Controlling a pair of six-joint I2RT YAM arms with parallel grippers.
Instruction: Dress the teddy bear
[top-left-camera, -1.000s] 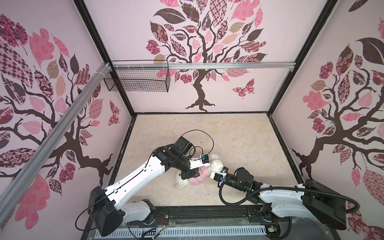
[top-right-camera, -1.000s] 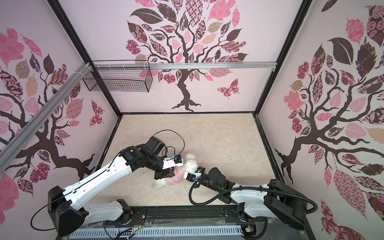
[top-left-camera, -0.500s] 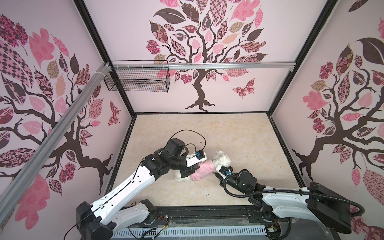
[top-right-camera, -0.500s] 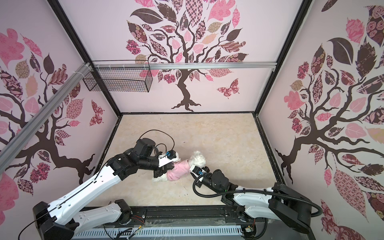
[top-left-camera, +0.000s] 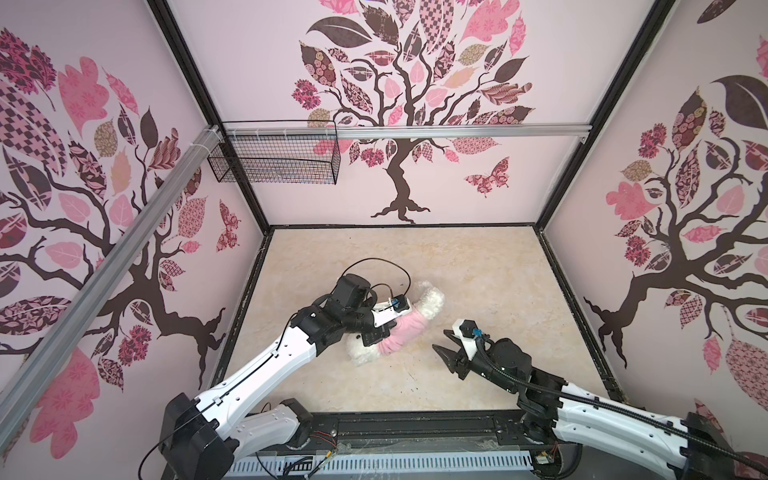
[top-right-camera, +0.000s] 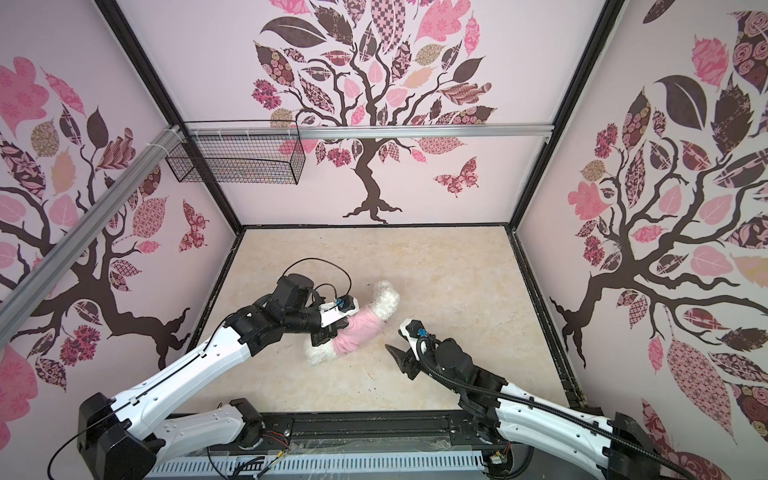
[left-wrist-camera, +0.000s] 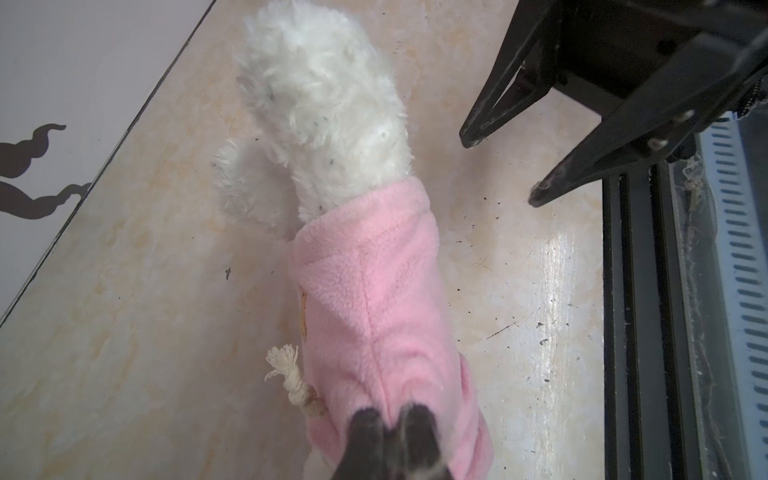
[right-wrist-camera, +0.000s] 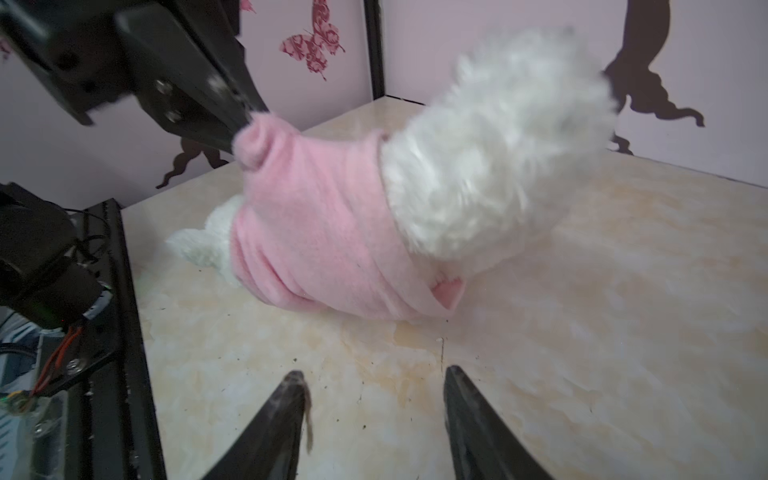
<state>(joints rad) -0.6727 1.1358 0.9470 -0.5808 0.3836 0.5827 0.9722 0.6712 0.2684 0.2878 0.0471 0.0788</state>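
In both top views the teddy bear (top-left-camera: 430, 300) is seen lying on the marbled floor (top-left-camera: 478, 270), just below frame centre, trunk wrapped in a pink fleece shirt (top-left-camera: 406, 331). In the left wrist view the left gripper (left-wrist-camera: 390, 430) is pinched shut on a shirt fold. In the right wrist view the right gripper (right-wrist-camera: 374, 374) is held parted, empty, near the bear. Light, squashy plush is expected; a hem is better gripped than fur.
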